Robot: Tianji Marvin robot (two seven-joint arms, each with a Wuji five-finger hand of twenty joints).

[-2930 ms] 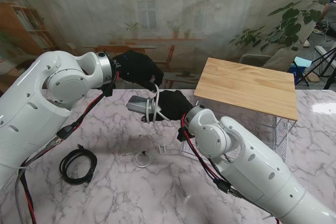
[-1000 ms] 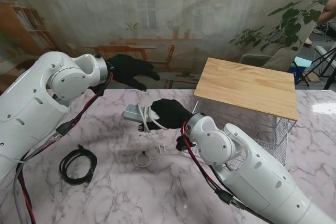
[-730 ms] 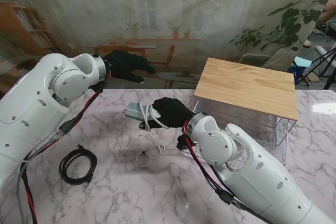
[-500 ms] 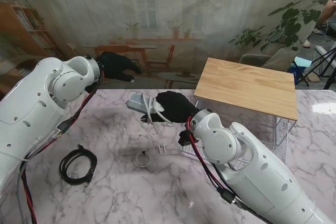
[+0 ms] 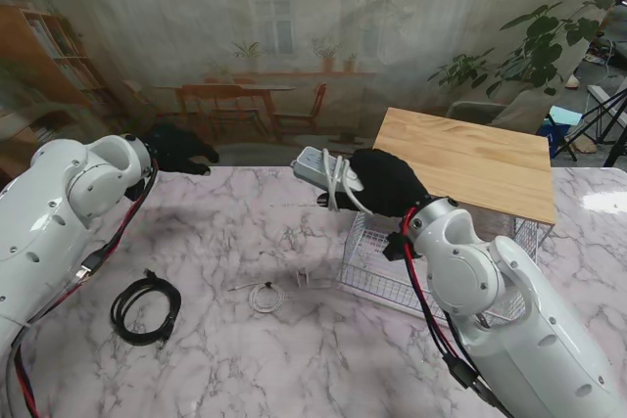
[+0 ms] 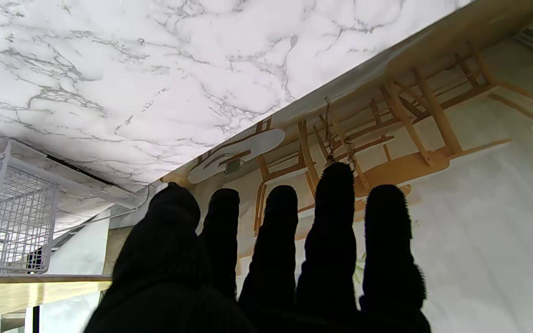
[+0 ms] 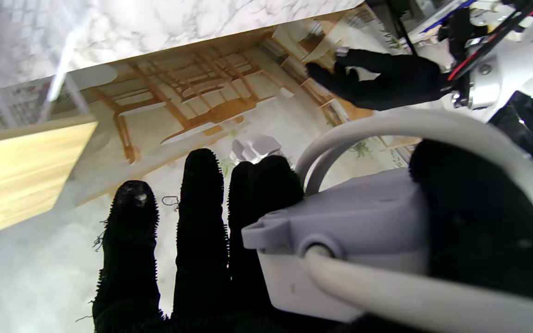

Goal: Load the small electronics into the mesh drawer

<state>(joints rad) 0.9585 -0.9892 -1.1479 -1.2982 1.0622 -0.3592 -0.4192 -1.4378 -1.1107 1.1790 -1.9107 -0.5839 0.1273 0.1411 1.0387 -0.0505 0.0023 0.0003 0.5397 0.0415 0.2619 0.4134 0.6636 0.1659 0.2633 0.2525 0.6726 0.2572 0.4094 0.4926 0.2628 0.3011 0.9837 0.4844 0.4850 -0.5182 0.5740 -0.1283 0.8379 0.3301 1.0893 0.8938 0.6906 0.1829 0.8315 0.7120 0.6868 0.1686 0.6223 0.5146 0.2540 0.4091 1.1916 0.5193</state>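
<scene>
Power strip held in the air left of the mesh drawer's far corner.

The grey power strip (image 5: 315, 165) with its white cord (image 5: 338, 183) wrapped round it is clasped between the right hand's (image 5: 384, 181) thumb and fingers, above and to the left of the pulled-out mesh drawer (image 5: 377, 266). Left of the drawer on the marble table (image 5: 245, 359) lie a small white cable (image 5: 263, 295) and, farther left, a coiled black cable (image 5: 145, 307). The left hand (image 5: 178, 149) hovers empty, well left of the drawer, fingers straight and apart.

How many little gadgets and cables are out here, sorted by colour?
White or grey: 3, namely the power strip in the right hand, the coiled white cable and a small white piece.
Black: 1, the coiled black cable.
Total: 4.
</scene>
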